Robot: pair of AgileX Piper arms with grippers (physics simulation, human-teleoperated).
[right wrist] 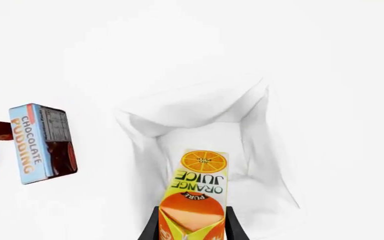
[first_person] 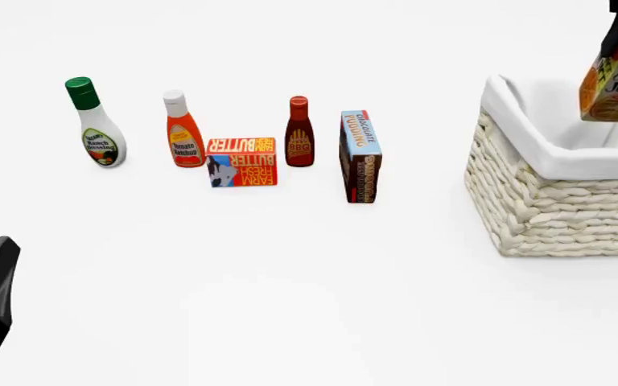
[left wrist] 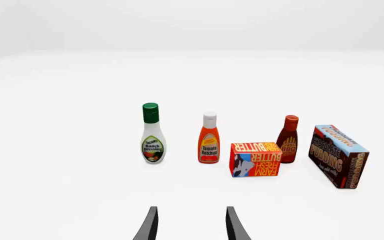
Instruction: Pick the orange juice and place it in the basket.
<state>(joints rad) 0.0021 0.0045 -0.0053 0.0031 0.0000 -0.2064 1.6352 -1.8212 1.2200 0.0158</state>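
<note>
Right gripper clamped on the orange juice, jaws closed against the carton's two sides near its gabled top; carton hanging below the jaws, clear of everything, directly over the open mouth of the basket; white liner visible all round the carton in the right wrist view. From the front view, carton held above the basket, nearer its far side, tilted a little. Best done, by judgement, as a straight descent; keep the carton's base inside the liner's fold, away from the far rim; let go only once the base is low inside, so as to avoid a drop and a topple; then lift straight up, clear of the rim. Left gripper idle, jaws apart, holding nothing; ahead of those jaws, ranch dressing, ketchup, butter box, chocolate pudding box on the worktop; no need to disturb any.
</note>
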